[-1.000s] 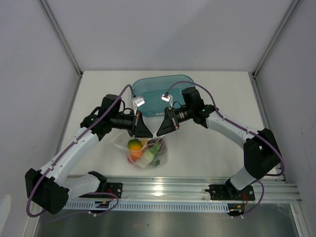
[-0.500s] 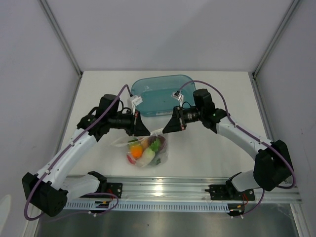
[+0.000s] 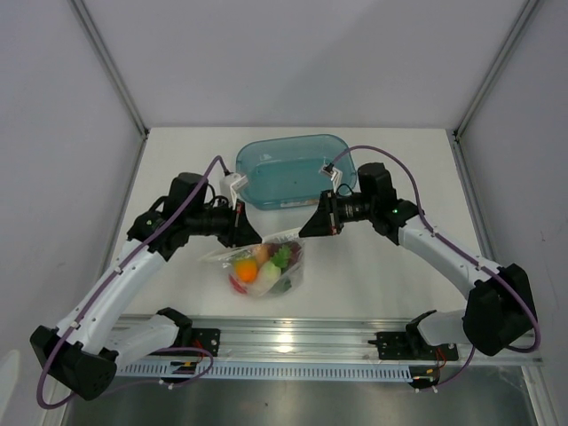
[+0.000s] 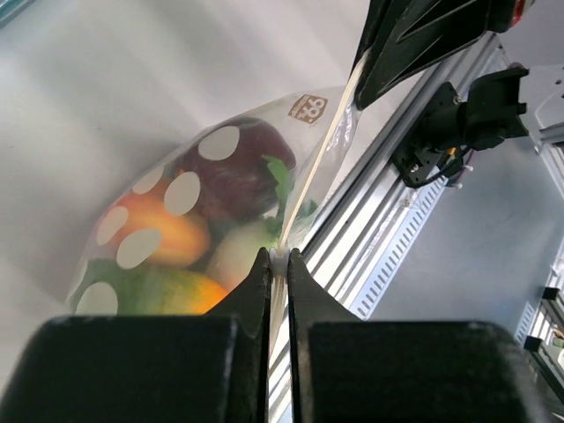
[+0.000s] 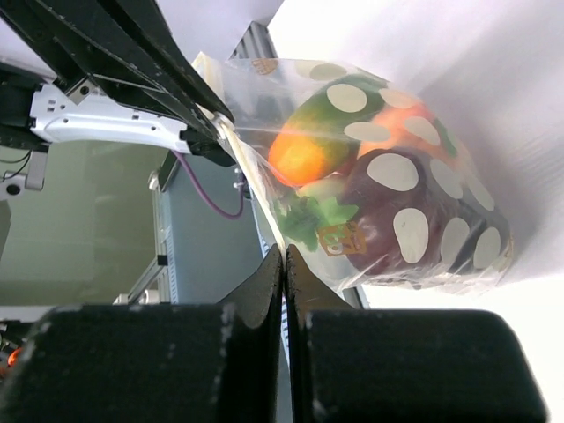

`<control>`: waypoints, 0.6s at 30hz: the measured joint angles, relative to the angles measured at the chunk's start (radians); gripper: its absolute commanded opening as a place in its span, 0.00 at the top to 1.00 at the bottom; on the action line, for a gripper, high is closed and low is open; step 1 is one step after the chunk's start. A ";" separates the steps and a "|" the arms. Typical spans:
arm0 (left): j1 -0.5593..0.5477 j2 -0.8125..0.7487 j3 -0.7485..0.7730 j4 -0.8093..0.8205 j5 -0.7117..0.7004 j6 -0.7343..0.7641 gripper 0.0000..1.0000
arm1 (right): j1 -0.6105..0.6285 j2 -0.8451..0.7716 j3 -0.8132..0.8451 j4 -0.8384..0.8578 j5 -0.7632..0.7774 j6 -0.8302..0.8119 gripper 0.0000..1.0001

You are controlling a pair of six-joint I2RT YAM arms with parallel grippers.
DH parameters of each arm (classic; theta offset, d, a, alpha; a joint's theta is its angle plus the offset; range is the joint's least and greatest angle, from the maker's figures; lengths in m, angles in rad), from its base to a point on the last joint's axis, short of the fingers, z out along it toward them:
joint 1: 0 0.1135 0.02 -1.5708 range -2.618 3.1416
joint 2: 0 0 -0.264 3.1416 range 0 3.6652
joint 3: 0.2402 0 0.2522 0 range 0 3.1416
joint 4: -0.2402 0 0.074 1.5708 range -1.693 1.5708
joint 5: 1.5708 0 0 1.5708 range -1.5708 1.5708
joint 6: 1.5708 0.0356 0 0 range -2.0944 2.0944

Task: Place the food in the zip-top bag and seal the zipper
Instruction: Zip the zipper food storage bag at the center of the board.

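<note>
The clear zip-top bag [image 3: 286, 271] with white dots lies near the table's front edge, between both arms. The food [image 3: 248, 270] is inside it: an orange piece [image 4: 167, 236], a dark purple one [image 5: 379, 216] and green ones show through the plastic. My left gripper [image 3: 255, 239] [image 4: 275, 256] is shut on the bag's mouth edge near its middle. At the right end of that edge, my right gripper [image 3: 304, 231] [image 5: 284, 249] is shut on it too. The zipper [image 4: 310, 172] runs taut between them.
A teal translucent tub [image 3: 293, 169] stands just behind the bag, close to both wrists. The aluminium rail [image 3: 293, 342] with the arm bases runs along the near edge. White walls enclose the table on three sides.
The two grippers have drawn apart along the bag's mouth: the right one slid right, the left one slightly left. The bag has shifted a little and its top edge is stretched.
</note>
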 measured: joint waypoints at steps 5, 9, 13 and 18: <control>-0.001 -0.020 0.000 -0.021 -0.059 -0.002 0.99 | -0.020 -0.018 -0.003 -0.029 0.040 -0.002 1.00; -0.001 -0.034 0.000 -0.042 -0.110 -0.003 0.99 | -0.044 -0.024 -0.003 -0.057 0.072 -0.002 1.00; -0.001 -0.055 0.000 -0.055 -0.158 -0.010 0.98 | -0.074 -0.039 -0.004 -0.088 0.098 -0.004 1.00; -0.001 -0.083 0.000 -0.080 -0.220 -0.021 0.96 | -0.111 -0.066 -0.005 -0.127 0.128 -0.005 1.00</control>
